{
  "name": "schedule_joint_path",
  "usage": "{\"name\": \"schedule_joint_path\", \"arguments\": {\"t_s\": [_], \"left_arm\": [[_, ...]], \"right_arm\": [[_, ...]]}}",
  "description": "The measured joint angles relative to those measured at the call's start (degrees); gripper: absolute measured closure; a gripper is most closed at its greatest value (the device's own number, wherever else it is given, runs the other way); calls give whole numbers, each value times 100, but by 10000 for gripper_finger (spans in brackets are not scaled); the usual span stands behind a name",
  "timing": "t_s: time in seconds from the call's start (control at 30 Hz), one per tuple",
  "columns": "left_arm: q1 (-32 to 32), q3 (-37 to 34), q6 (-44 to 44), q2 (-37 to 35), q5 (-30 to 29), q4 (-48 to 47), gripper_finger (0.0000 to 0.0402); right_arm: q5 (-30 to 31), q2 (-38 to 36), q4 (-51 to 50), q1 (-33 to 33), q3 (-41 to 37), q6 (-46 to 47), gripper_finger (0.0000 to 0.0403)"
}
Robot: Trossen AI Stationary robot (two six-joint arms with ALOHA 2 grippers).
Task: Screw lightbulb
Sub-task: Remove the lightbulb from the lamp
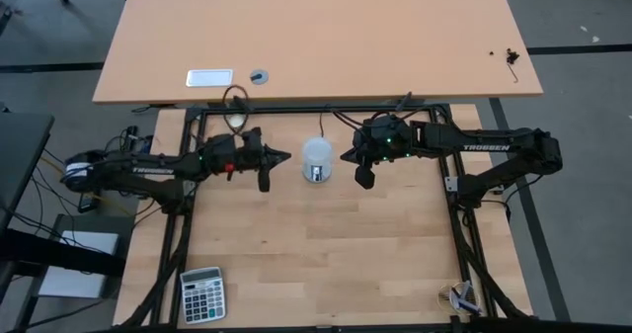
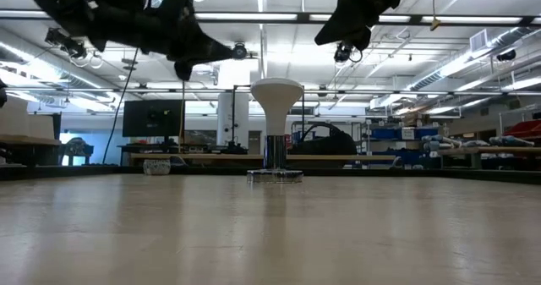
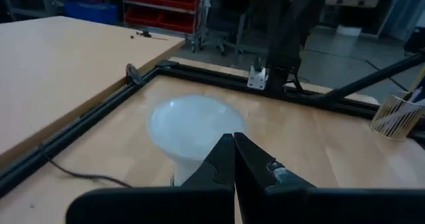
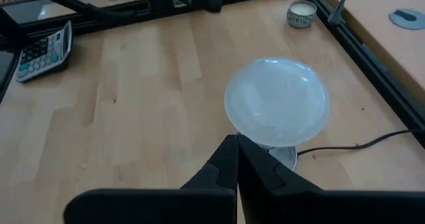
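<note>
The white lightbulb (image 1: 316,158) stands upright at the middle of the table, dome face up. Its narrow base sits in a round silver-grey socket disc (image 2: 275,176) with a thin black cord (image 4: 362,144). My left gripper (image 1: 287,158) is shut and empty, raised just to the bulb's left; the bulb's dome (image 3: 192,125) shows beyond its fingertips (image 3: 234,145). My right gripper (image 1: 344,156) is shut and empty, raised just to the bulb's right; the dome (image 4: 277,101) shows beyond its fingertips (image 4: 236,146). In the low view both grippers hang above the bulb (image 2: 276,95).
A calculator (image 1: 202,293) lies at the near left corner. A cup of small items (image 1: 464,295) stands at the near right. A small round tin (image 4: 302,12) sits by the far rail. A black frame (image 1: 449,190) borders the table, with a second table (image 1: 316,37) beyond it.
</note>
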Motion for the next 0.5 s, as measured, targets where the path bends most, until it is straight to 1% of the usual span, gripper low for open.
{"name": "schedule_joint_path", "arguments": {"t_s": [0.17, 0.3, 0.5], "left_arm": [[338, 839, 433, 77, 388, -1166, 401], [526, 1419, 740, 416, 706, -1763, 401], [664, 1998, 908, 1232, 1332, -1842, 401]], "right_arm": [[-4, 0, -45, -89, 0, -110, 391], [-4, 13, -39, -162, -2, -112, 391], [-44, 151, 13, -151, -9, -113, 391]]}}
